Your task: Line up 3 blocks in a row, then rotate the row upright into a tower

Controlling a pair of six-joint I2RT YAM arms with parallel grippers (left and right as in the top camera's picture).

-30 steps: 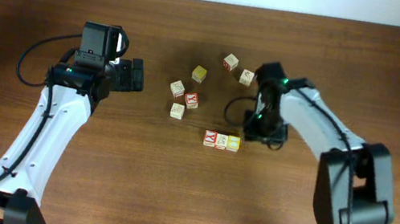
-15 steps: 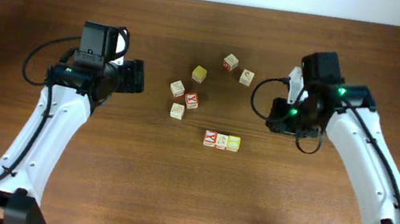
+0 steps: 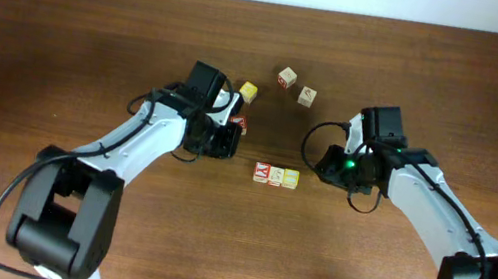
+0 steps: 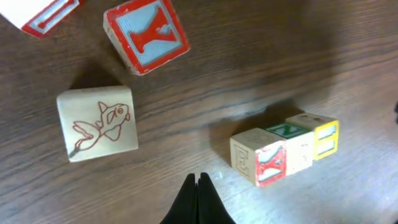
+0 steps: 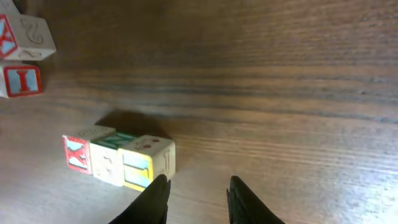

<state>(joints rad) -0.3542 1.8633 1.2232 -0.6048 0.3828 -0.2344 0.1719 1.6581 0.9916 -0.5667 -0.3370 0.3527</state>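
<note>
Overhead: blocks (image 3: 276,176) in a row at frame centre on the desk (image 3: 441,81), left tool (image 3: 226,142) and right tool (image 3: 326,163) flanking.
Left wrist: left tool (image 4: 199,186) pressed together, empty; open it before approaching.
Right wrist: right tool (image 5: 196,186) part-spread, empty; square it on the yellow end block (image 5: 149,163).

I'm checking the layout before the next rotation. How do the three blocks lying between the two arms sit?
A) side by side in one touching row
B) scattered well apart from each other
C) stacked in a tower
A: the three blocks lie flat on the table in one straight row, each touching its neighbour. The red-and-white one is at one end and the yellow one at the other.
</note>
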